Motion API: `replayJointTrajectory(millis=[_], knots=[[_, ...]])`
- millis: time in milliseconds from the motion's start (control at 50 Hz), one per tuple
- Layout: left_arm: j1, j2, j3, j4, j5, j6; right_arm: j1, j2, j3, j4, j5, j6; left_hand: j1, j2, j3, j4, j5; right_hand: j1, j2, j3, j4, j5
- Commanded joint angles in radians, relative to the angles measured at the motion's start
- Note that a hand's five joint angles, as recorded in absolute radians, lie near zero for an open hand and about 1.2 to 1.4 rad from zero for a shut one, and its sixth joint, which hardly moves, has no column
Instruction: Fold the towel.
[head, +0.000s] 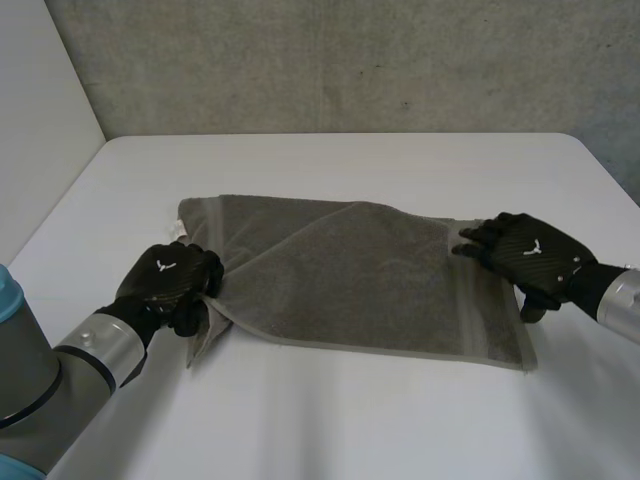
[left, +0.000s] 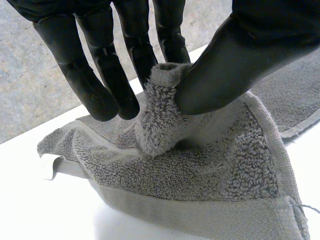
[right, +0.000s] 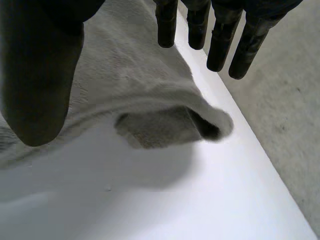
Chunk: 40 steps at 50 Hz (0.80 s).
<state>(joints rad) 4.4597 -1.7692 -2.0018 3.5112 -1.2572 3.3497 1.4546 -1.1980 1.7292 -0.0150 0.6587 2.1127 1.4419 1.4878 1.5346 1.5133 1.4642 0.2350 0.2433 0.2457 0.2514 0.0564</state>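
A grey towel (head: 350, 280) lies spread across the middle of the white table (head: 350, 420), its left end rumpled and folded over. My left hand (head: 165, 275) is at the towel's left edge. In the left wrist view the thumb (left: 225, 65) and fingers (left: 135, 55) pinch a raised tuft of the towel (left: 215, 170). My right hand (head: 525, 250) rests over the towel's far right corner. In the right wrist view its fingers (right: 220, 45) are straight and its thumb (right: 40, 75) stands apart. The towel corner (right: 165, 125) lies curled beneath them, not gripped.
A small white label (head: 176, 228) sticks out at the towel's far left corner. A grey wall (head: 350, 60) stands behind the table and a white panel (head: 40, 100) at its left. Past the table's right edge is grey floor (right: 290, 125).
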Motion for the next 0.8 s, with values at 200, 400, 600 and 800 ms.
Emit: replayJointTrajectory(millis=[200,400,600,800], knots=[[-0.004,0.004,0.000,-0.002,-0.007,-0.007,-0.132,-0.037,0.251,-0.023,-0.162,-0.484,-0.046,-0.092,-0.138,-0.117,-0.242,-0.060,-0.069,-0.071,-0.077,-0.056],[-0.011,0.022,-0.025,0.005,-0.010,-0.009,-0.171,-0.043,0.311,0.041,-0.047,-0.286,-0.046,-0.092,-0.138,-0.117,-0.242,-0.060,-0.069,-0.071,-0.077,-0.056],[-0.020,-0.024,-0.031,0.005,-0.011,0.010,-0.131,-0.133,0.294,-0.006,0.131,0.136,-0.301,-0.347,-0.393,-0.372,-0.497,-0.060,-0.069,-0.071,-0.077,-0.056],[-0.020,-0.013,-0.052,-0.008,-0.019,0.008,-0.019,-0.170,0.288,-0.121,0.306,0.306,-0.966,-1.012,-1.059,-1.037,-1.163,-0.060,-0.069,-0.071,-0.077,-0.056]])
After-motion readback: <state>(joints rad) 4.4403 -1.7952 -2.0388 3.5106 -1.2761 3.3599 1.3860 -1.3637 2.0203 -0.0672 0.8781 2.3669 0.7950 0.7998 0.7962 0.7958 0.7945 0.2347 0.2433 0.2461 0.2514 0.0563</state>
